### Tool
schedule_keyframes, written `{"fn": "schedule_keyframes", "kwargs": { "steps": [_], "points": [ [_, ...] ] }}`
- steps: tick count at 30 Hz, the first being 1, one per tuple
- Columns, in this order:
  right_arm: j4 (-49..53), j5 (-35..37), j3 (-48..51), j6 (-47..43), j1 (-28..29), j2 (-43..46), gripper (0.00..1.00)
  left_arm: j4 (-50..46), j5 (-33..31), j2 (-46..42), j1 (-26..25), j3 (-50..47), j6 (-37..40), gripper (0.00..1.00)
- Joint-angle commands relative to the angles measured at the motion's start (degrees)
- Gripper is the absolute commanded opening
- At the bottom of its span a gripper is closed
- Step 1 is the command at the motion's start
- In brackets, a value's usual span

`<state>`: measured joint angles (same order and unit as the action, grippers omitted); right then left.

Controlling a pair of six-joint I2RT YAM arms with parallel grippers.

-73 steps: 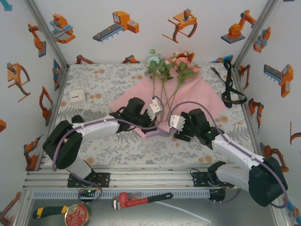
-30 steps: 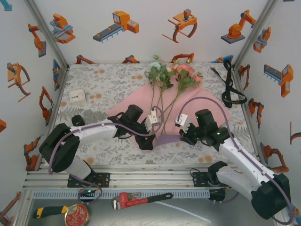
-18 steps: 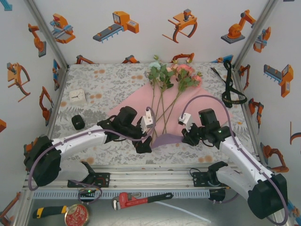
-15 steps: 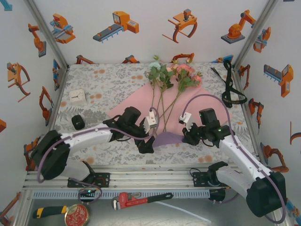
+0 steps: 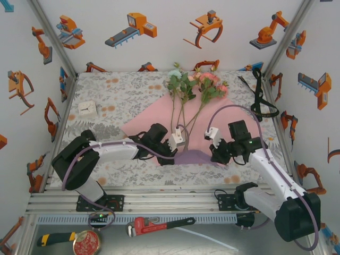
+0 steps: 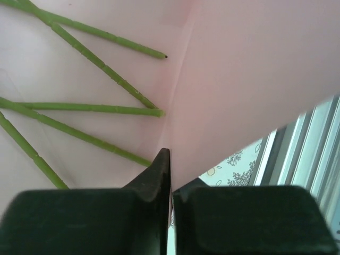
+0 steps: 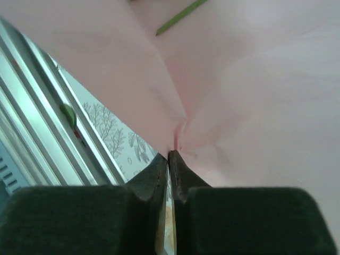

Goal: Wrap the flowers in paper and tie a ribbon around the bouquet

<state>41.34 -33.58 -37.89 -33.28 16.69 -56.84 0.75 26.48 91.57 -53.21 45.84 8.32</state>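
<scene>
The paper [image 5: 151, 118] lies pink side up on the table, its near corner folded over to show a lilac flap [image 5: 194, 157]. The flowers [image 5: 194, 85] rest on it with blooms at the far end and thin green stems [image 5: 182, 119] running toward me. My left gripper [image 5: 171, 158] is shut on the paper's near edge [image 6: 223, 101], with stem ends [image 6: 90, 109] just beyond its fingertips. My right gripper [image 5: 217, 157] is shut on a puckered fold of the paper [image 7: 239, 90]. The black ribbon [image 5: 260, 101] lies loose at the far right of the table.
A small white box [image 5: 87, 109] sits at the left of the floral table cover [image 5: 117, 90]. The metal front rail [image 5: 170, 194] runs on my side of both grippers. A red pipe wrench [image 5: 159, 226] lies below the table edge. Printed walls close in three sides.
My left gripper opened wide, moved down and toward me to the paper's near edge and closed on it. The right gripper closed on the paper and drew toward me. The lilac flap has grown.
</scene>
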Motion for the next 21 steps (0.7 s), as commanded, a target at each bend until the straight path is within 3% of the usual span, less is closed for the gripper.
{"fn": "schedule_keyframes", "kwargs": {
  "steps": [1,8,13,16,17,18,21],
  "points": [
    [7.05,1.71,-1.08,-5.67,-0.34,-0.12,0.01,-4.55,0.00,-2.03,0.32,2.54,2.83,0.00],
    [10.66,13.93,-3.86,-11.00,-0.78,-0.57,0.00,-14.28,-1.88,-4.94,1.08,2.58,8.26,0.00],
    [14.21,12.87,-5.25,-12.43,-0.78,-2.91,0.00,-17.67,-1.11,-5.99,1.44,3.70,10.06,0.00],
    [12.54,6.37,-5.03,-10.32,-0.54,-2.97,0.53,-16.12,0.59,-6.26,2.20,4.10,9.08,0.00],
    [11.04,4.18,-4.44,-9.92,-0.36,-2.76,0.93,-15.64,1.53,-5.88,2.60,4.39,8.35,0.00],
    [9.57,3.08,-3.67,-9.72,-0.03,-2.54,0.99,-15.69,2.50,-5.44,2.99,4.83,8.11,0.00],
    [7.76,1.60,-1.00,-13.23,0.31,-1.30,0.99,-15.31,3.80,-4.41,4.04,5.05,7.97,0.00]
  ]
}}
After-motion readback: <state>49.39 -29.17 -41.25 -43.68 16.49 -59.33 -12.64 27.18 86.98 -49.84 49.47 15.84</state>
